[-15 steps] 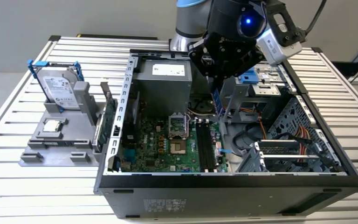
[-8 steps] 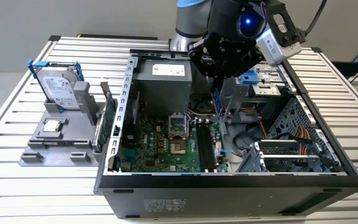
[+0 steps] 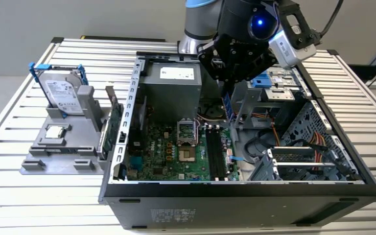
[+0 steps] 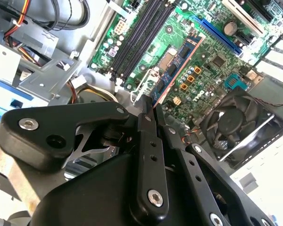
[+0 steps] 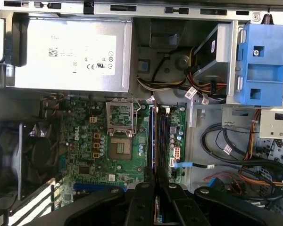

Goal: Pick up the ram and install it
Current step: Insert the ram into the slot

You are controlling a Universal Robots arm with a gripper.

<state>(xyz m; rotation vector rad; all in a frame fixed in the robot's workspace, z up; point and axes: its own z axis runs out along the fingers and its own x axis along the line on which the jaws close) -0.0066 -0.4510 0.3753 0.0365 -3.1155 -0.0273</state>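
The ram point(image 3: 229, 105) is a thin blue-green stick hanging on edge inside the open computer case point(image 3: 119, 147). My gripper point(image 3: 228, 92) is shut on its upper end. In the second wrist view the ram point(image 4: 177, 66) runs out from between the black fingers point(image 4: 147, 123) of the gripper point(image 4: 152, 110), over the green motherboard point(image 4: 212, 52). The first wrist view shows the ram point(image 5: 154, 160) edge-on in the gripper point(image 5: 155, 182). It lies beside and parallel to the black memory slots point(image 5: 162, 136). The slots point(image 3: 215, 152) sit below the stick, apart from it.
A grey power supply point(image 3: 172, 85) and a blue drive bracket point(image 5: 262, 63) stand at the back of the case. Loose cables point(image 5: 236, 155) and a fan point(image 4: 236, 122) flank the board. Outside, at the exterior view's left, a grey holder point(image 3: 37, 164) carries a hard drive point(image 3: 64, 95) and a processor chip point(image 3: 56, 131).
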